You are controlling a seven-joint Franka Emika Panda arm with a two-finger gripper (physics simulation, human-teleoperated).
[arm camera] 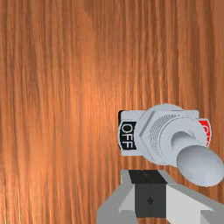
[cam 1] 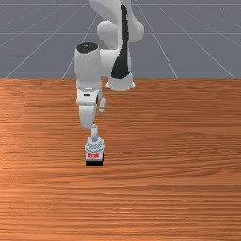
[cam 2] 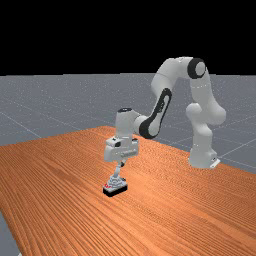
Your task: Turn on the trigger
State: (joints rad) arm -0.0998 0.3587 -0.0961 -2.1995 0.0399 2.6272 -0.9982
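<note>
Red lettering hides partly behind the switch; I can't tell the opening or hold of the pincer.

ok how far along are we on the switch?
Approach looks done: the hand sits low by the switch. Under way: likely lining up on the lever, which rises close to it; contact I can't tell. Left: probably the throw to the red label's side, though I can't settle the lever's current setting.

Bent arm, jaws downward, together
</note>
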